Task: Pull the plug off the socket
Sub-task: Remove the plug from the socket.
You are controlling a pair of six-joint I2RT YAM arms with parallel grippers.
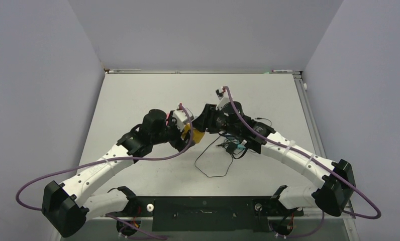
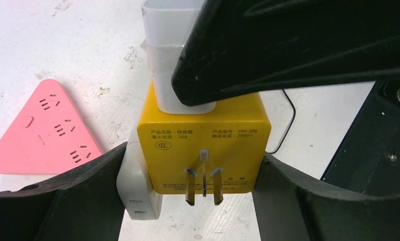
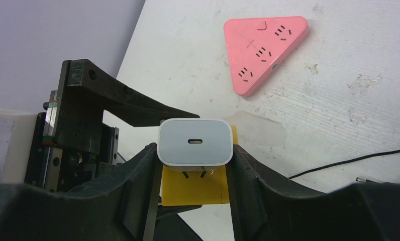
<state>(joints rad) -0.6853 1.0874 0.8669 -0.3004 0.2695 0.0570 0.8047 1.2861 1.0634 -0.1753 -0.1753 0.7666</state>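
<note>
Pink power strip (image 2: 47, 130): flat on table (image 1: 137, 100), just left of centre. Left gripper (image 2: 195, 198): jaws wide, clamped across yellow socket cube (image 2: 203, 125), held mid-table. White plug (image 3: 195, 141): on cube's top, prongs hidden. Right gripper (image 3: 193, 170): jaws narrow, closed on plug. Black cable (image 1: 213, 160): loose, right.

Reference item: socket cube (image 2: 203, 145), located between the fingers of the left gripper (image 2: 193, 198). Plug (image 3: 195, 142): seated on the cube face that is turned toward the right gripper (image 3: 193, 168), between that gripper's fingers. Second charger (image 2: 137, 188): on the cube's left face, between the cube and one left-gripper finger. Power strip (image 2: 42, 130): flat on the table (image 1: 137, 95), left of the cube, apart from it. Cable (image 1: 213, 163): on the table, right of the cube, nearer the arm bases.
</note>
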